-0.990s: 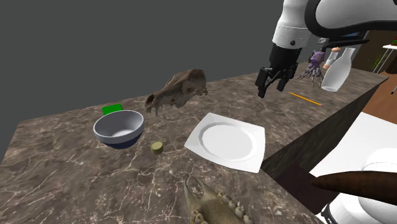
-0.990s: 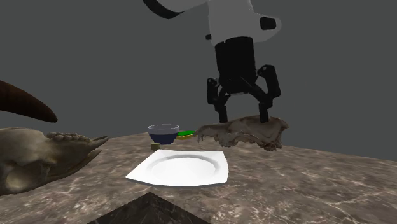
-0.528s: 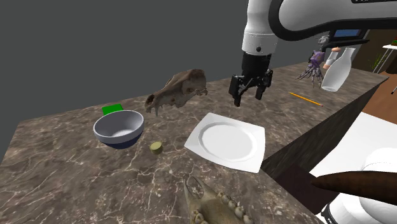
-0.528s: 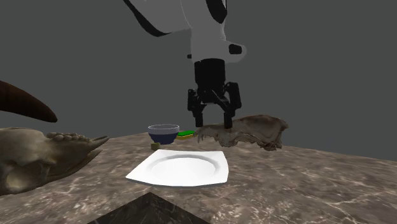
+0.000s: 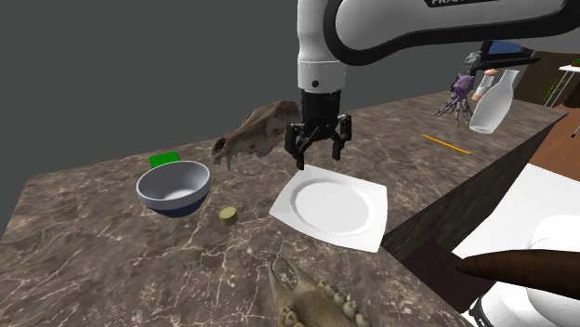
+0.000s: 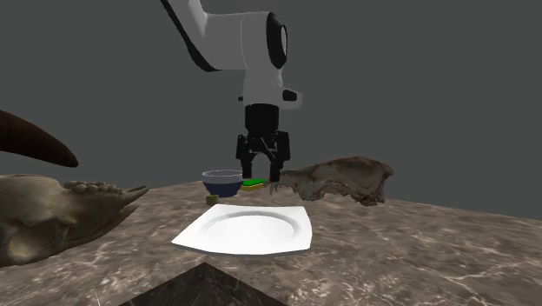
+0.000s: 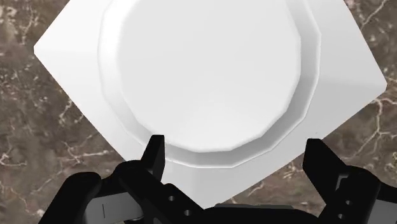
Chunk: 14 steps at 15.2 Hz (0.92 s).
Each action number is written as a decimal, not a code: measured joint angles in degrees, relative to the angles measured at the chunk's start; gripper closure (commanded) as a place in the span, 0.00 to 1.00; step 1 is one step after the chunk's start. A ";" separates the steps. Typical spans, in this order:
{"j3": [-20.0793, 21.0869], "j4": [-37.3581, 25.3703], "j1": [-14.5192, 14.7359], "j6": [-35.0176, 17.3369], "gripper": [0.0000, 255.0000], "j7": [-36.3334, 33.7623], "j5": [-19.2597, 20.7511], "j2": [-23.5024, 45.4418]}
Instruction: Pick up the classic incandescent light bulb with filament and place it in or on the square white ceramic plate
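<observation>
White plate (image 7: 210, 76) lies below the parted fingers (image 7: 154, 158).

Animal skull (image 5: 261, 131), blue bowl (image 5: 177, 198)

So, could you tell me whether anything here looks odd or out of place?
Nothing is spilled or broken. Oddly, the gripper hangs open and empty above the bare square white plate. Two animal skulls lie on the marbled counter, one beyond the plate, one at the shoulder view's bottom edge.
</observation>
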State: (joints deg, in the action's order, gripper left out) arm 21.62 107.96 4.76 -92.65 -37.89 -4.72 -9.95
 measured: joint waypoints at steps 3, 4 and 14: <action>1.90 -4.57 1.03 0.54 0.00 -3.89 -0.22 5.64; 2.50 -6.26 1.46 0.75 0.00 -5.23 -0.20 7.63; 5.94 -34.43 9.90 6.92 0.00 -18.70 3.48 34.42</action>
State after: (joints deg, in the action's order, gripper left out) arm 27.56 73.53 14.66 -85.73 -56.59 -1.24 24.47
